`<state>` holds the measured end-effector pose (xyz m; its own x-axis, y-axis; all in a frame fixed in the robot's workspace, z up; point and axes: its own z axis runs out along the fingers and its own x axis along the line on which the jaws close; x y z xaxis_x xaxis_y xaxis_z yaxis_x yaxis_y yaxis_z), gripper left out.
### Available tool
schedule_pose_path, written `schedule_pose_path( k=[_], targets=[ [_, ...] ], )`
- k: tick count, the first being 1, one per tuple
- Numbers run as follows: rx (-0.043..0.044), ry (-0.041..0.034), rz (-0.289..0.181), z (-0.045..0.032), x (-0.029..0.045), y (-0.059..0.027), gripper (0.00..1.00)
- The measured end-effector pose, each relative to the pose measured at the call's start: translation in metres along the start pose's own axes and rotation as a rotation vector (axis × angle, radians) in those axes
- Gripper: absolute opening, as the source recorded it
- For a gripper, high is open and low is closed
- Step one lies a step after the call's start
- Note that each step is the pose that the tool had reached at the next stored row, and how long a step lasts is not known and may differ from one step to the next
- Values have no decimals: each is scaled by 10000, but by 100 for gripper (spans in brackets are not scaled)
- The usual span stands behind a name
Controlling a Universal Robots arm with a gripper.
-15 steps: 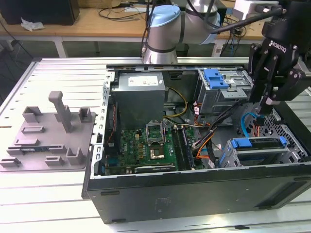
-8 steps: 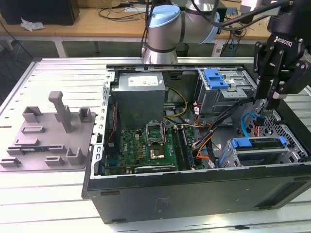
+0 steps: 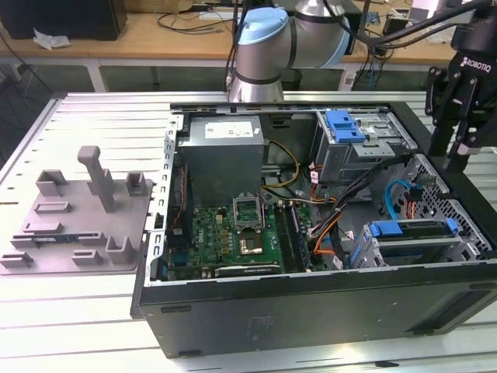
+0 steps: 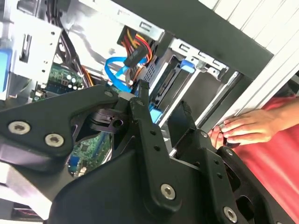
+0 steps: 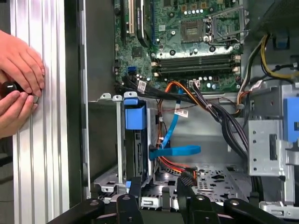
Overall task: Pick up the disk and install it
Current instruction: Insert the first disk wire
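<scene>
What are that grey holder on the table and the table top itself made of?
The grey holder looks like matte plastic, possibly printed: an even dull grey, blocky posts and slots, no shine. The table top looks like bare aluminium: pale silvery slats with long parallel grooves and a soft sheen. Neither can be confirmed by look alone.

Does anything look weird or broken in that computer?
Nothing looks broken. Two odd things: the chip socket inside sits uncovered, and a person's hands rest on the table right beside the case, across from the part-open pincer.
</scene>
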<state>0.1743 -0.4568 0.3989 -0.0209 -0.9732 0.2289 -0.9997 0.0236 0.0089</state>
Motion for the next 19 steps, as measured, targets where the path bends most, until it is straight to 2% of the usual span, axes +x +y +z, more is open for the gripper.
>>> schedule_pose_path(
  k=[4,7,8,9,10,13,19],
  targets=[
    [-56,7,243,12,-25,-55,44],
    [-60,94,265,28,-99,-65,44],
    [-61,174,266,31,-159,-68,44],
    [-65,285,266,33,-237,-70,44],
    [-65,345,266,36,-271,-73,44],
    [-67,492,278,47,-328,-89,44],
    [-79,776,353,77,-394,-126,44]
  ],
)
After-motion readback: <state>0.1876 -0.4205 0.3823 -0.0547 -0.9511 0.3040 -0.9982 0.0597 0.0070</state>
